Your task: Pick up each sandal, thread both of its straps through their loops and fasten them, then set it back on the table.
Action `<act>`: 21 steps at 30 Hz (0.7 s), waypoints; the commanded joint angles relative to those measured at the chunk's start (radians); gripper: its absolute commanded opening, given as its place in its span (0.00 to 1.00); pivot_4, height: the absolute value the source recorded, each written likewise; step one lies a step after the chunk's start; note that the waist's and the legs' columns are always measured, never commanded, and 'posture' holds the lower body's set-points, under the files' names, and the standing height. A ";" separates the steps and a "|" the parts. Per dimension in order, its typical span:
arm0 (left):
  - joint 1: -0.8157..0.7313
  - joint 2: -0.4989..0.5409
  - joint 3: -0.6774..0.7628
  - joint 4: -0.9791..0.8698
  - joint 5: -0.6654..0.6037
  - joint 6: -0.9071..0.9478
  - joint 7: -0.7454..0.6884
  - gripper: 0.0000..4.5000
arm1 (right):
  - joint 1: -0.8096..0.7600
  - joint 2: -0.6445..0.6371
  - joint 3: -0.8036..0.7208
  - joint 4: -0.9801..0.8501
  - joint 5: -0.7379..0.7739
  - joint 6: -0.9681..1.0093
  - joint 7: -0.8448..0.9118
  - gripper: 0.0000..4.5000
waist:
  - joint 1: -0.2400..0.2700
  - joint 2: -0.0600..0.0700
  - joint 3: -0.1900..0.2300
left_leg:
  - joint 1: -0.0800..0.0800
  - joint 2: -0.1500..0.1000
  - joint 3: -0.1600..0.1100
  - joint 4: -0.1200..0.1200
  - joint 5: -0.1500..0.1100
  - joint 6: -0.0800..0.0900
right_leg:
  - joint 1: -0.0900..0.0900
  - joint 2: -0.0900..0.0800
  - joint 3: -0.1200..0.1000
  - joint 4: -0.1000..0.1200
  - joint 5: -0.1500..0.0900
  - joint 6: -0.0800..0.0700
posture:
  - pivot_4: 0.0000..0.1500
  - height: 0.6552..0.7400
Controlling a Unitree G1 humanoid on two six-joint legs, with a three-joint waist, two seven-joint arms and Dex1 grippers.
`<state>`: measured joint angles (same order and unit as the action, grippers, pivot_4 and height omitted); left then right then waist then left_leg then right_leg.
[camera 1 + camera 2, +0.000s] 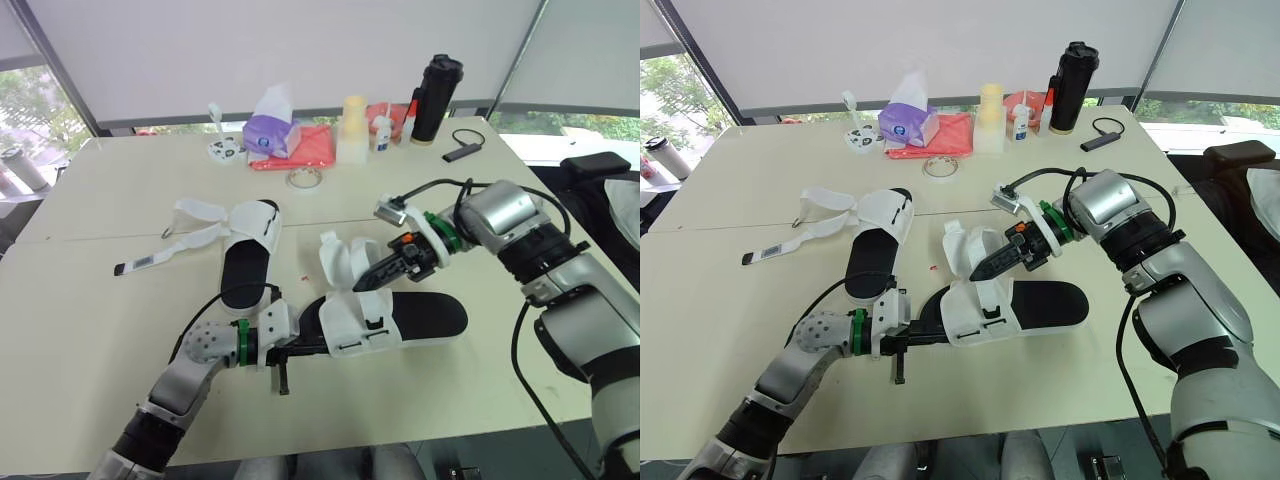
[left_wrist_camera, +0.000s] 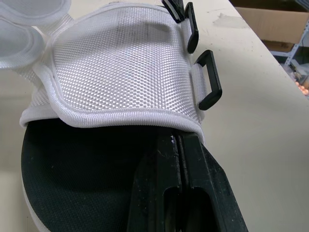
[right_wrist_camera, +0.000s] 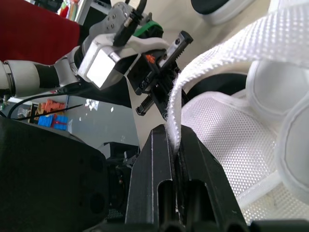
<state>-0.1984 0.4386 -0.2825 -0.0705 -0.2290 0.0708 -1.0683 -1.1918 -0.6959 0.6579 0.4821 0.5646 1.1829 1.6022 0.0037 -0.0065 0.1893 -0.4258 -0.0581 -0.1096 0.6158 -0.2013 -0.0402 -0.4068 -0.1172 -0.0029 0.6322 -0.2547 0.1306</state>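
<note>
The sandal (image 1: 425,318) is lying on the near half of the cream tabletop (image 1: 110,330). The left gripper (image 1: 318,346) is shut on nothing, with its fingertips tucked under the rim of its white mesh upper. Just above the sandal, the right gripper (image 1: 362,285) is pinching its loose strap (image 1: 338,256) tight. Beyond the sandal, to its left, the second sandal (image 1: 250,258) is lying unfastened. Far beyond the sandal, a purple tissue box (image 1: 268,138) is holding a tissue that is poking out, and a black bottle (image 1: 435,98) is standing capped before blind-covered windows (image 1: 300,50).
</note>
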 commanded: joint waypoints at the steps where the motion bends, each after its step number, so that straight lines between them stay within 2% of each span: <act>1: 0.006 -0.006 -0.020 0.001 0.007 -0.004 0.002 0.00 | -0.007 -0.022 0.004 -0.029 0.010 -0.018 0.012 0.01 | 0.000 0.000 0.000 | 0.000 0.000 0.000 0.000 0.000 0.000 | 0.000 0.000 0.000 0.000 0.000 0.000 | 1.00 1.00; 21: 0.011 -0.002 -0.017 0.004 0.008 -0.006 -0.001 0.00 | 0.020 -0.043 0.023 -0.092 0.034 0.003 0.012 0.01 | 0.000 0.000 0.000 | 0.000 0.000 0.000 0.000 0.000 0.000 | 0.000 0.000 0.000 0.000 0.000 0.000 | 1.00 1.00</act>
<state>-0.1980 0.4356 -0.2824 -0.0704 -0.2287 0.0704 -1.0674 -1.1729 -0.7278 0.6822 0.4192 0.5756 1.1774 1.6022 0.0035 -0.0065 0.1893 -0.4258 -0.0581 -0.1096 0.6159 -0.2013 -0.0402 -0.4068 -0.1172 -0.0028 0.6324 -0.2545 0.1311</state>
